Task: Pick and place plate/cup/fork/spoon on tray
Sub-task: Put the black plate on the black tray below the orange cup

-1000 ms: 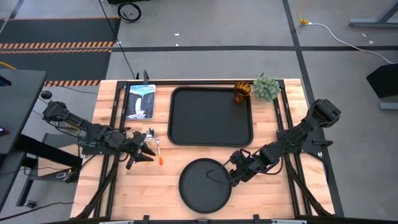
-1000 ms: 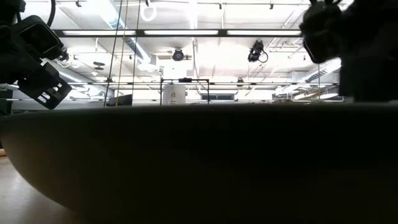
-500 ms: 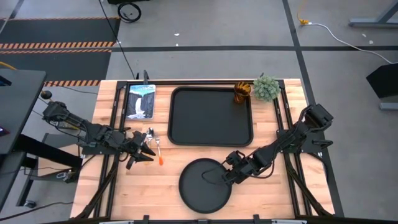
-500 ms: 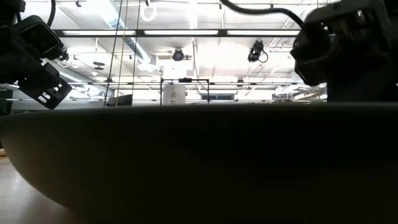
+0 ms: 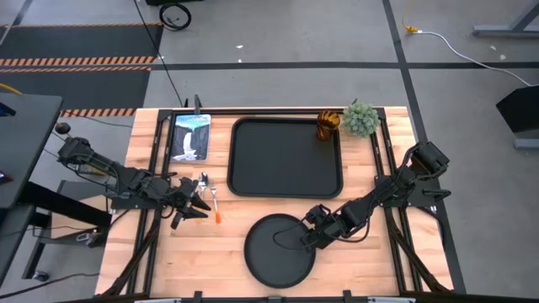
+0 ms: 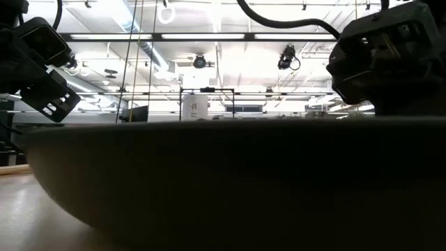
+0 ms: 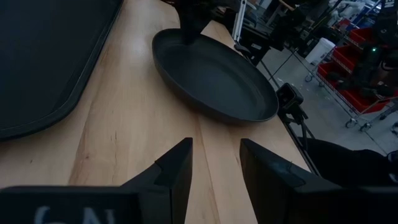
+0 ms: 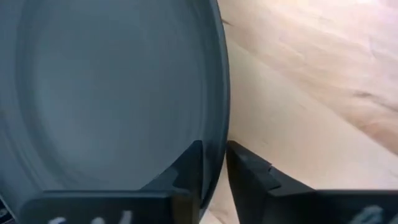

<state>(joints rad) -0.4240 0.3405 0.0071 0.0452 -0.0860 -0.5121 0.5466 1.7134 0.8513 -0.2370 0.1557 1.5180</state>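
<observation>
The round black plate [image 5: 278, 252] lies near the table's front edge, in front of the black tray [image 5: 286, 157], and fills the low view [image 6: 223, 181]. My right gripper [image 5: 308, 238] is shut on the plate's far right rim. The amber cup [image 5: 327, 126] stands at the tray's far right corner. The fork and spoon [image 5: 210, 192] lie side by side left of the tray, orange handles [image 5: 218, 217] toward the front; which is which I cannot tell. My left gripper [image 5: 195, 207] stands open just left of them, with nothing between its fingers [image 7: 177, 168]. My right gripper [image 8: 214, 165] has the plate's rim [image 8: 217, 134] between its two fingers, one finger [image 8: 189, 171] inside the plate and the other outside. It comes from the table's right, slanting down. Whether the plate is lifted off the table, I cannot tell.
A green bushy plant [image 5: 360, 119] stands right of the cup at the far right. A picture card [image 5: 189, 137] lies left of the tray. Bare wood shows left of the plate [image 5: 227, 252] and between the plate and the tray.
My right gripper has reached a little toward the table's left, onto the plate's rim. The plate has shifted slightly toward the table's right edge.
</observation>
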